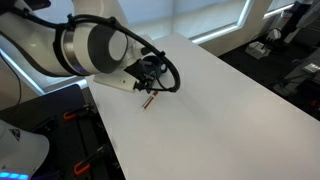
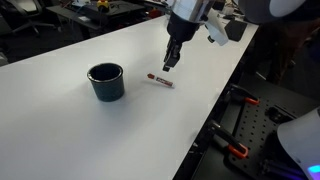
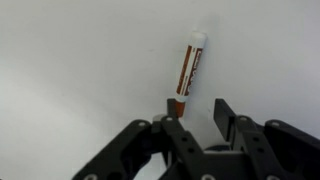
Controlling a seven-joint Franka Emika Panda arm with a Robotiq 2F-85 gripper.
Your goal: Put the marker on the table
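Wrist view showed my gripper (image 3: 195, 104) released, jaws apart and empty; the marker (image 3: 189, 68) lay flat on the table (image 3: 70, 60) just ahead of it; I judged the placing done; only backing away was left.

Pretty low-res all round, everything's a bit soft. In an exterior view, daylight pours in from the windows (image 1: 215, 15) at 1 o'clock. The white table (image 1: 230, 100) goes nearly blown out, while the 8 o'clock corner sits dark. In an exterior view, the mug (image 2: 106, 82) throws only a faint shadow, so the light's even and the 12 o'clock background is dim. In the wrist view the tabletop looks flat grey and the marker (image 3: 190, 68) is reasonably sharp. The gripper (image 3: 196, 108) at 6 o'clock is a dark, slightly blurry silhouette.
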